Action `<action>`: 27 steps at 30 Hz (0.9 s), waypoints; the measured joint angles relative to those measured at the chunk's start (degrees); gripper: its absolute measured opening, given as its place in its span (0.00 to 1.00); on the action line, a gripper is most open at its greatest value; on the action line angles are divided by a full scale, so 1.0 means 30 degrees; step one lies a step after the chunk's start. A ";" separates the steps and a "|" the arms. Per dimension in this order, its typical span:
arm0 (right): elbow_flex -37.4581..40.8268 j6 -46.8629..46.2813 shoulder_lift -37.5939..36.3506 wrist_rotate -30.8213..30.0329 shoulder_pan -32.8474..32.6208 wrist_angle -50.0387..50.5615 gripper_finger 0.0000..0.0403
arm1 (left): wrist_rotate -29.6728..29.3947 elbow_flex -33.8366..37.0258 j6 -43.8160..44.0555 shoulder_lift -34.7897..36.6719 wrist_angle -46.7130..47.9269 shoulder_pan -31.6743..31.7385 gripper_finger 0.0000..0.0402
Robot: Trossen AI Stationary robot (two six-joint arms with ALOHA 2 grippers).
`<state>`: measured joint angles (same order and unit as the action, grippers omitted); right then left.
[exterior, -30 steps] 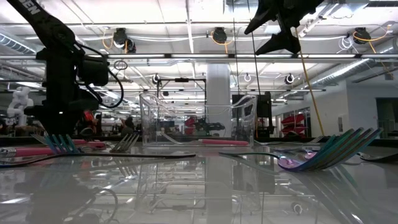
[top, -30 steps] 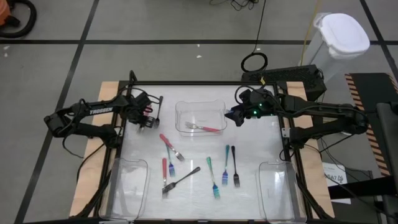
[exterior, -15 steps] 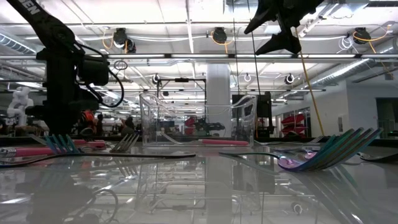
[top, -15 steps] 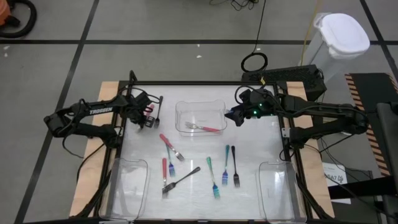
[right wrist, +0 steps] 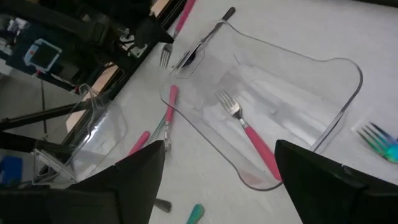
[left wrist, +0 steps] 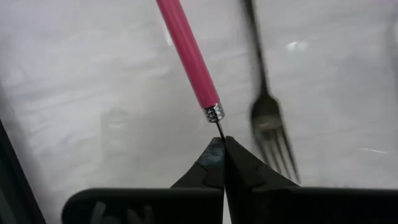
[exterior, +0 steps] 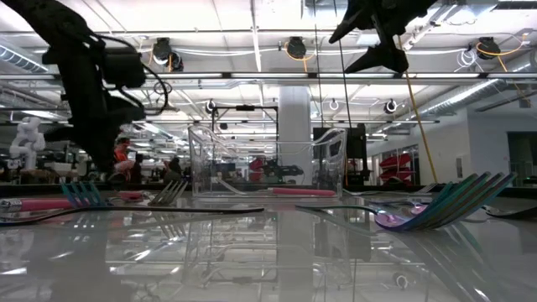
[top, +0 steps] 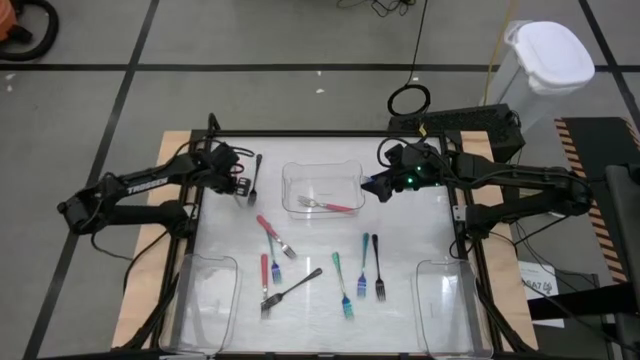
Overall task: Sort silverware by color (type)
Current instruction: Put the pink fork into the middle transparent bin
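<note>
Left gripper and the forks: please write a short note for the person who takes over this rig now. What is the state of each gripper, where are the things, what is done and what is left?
Left gripper: shut on the metal end of a pink-handled utensil, at the table's far left corner beside a dark fork.
Right gripper: open, empty, hovering by the right end of the middle tray.
Done: one pink-handled fork lies in the middle tray.
Left: two pink-handled forks, three dark forks and three teal or blue forks lie loose on the table. The two front trays look empty.
</note>
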<state>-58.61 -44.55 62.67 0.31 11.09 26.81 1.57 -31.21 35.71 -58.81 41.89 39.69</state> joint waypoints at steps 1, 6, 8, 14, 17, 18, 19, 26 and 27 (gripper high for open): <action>0.0000 -0.0131 0.0000 0.0001 0.0000 0.0000 0.74 | -0.0032 -0.0073 0.0141 0.0363 0.0118 -0.0146 0.01; 0.0000 -0.0424 0.0000 -0.0006 0.0000 -0.0007 0.74 | -0.0397 -0.0459 0.0969 0.1879 0.0636 -0.0895 0.01; 0.0000 -0.0424 0.0000 0.0002 0.0000 -0.0009 0.74 | -0.0510 -0.0521 0.1012 0.2337 0.0869 -0.1242 0.01; 0.0000 -0.0643 0.0000 0.0013 0.0000 -0.0110 0.74 | -0.0472 -0.0567 0.1898 0.3168 0.0820 -0.2462 0.00; 0.0000 -0.0984 0.0000 0.0087 0.0000 -0.0183 0.74 | -0.0309 -0.0567 0.2532 0.3445 0.0865 -0.3211 0.00; 0.0000 -0.1097 0.0000 0.0219 0.0000 -0.0257 0.74 | -0.0302 -0.0569 0.2750 0.3551 0.0856 -0.3477 0.00; -0.0006 -0.1197 0.0000 0.0421 0.0000 -0.0357 0.74 | -0.0302 -0.0574 0.2970 0.3638 0.0861 -0.3737 0.00; -0.0007 -0.2146 -0.0051 0.1662 0.0000 -0.0926 0.74 | -0.0629 -0.0632 0.4426 0.4452 0.0933 -0.5503 0.00; -0.0007 -0.2345 -0.0058 0.1909 0.0000 -0.0993 0.74 | -0.0787 -0.0724 0.4558 0.4542 0.0963 -0.5759 0.00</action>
<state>-58.63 -51.59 62.50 6.04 11.09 23.83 -0.79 -33.38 49.39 -45.18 44.77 22.42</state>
